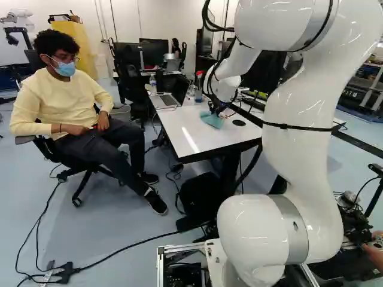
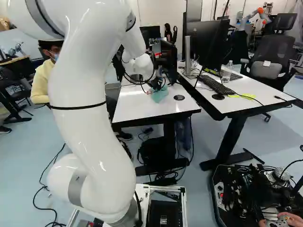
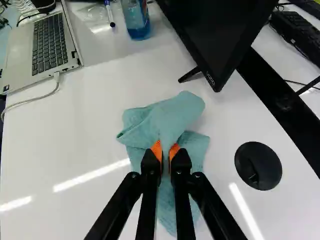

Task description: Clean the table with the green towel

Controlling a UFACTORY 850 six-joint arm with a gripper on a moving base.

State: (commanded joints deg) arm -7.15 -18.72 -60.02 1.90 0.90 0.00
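A pale blue floor (image 1: 119, 224) is being backed by a white wall (image 1: 161, 27), and a monitor (image 2: 213, 45) is being carried by a desk (image 2: 248, 99) near a dark office chair (image 2: 273, 49). Light is being reflected off the floor.

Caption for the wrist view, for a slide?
Gripper shut on the crumpled green towel on the white table, between the laptop and a round black disc.

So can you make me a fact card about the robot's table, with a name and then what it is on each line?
table: smooth, white, flat-topped table
claw: black, two-fingered claw with orange pads, closed on the towel
towel: soft-looking, crumpled blue-green cloth towel, pinched in the middle, hanging over the tabletop
beside towel: flat, round black disc
beyond towel: black, flat screen; clear bottle with blue liquid
other gadget: open silver laptop with white cable
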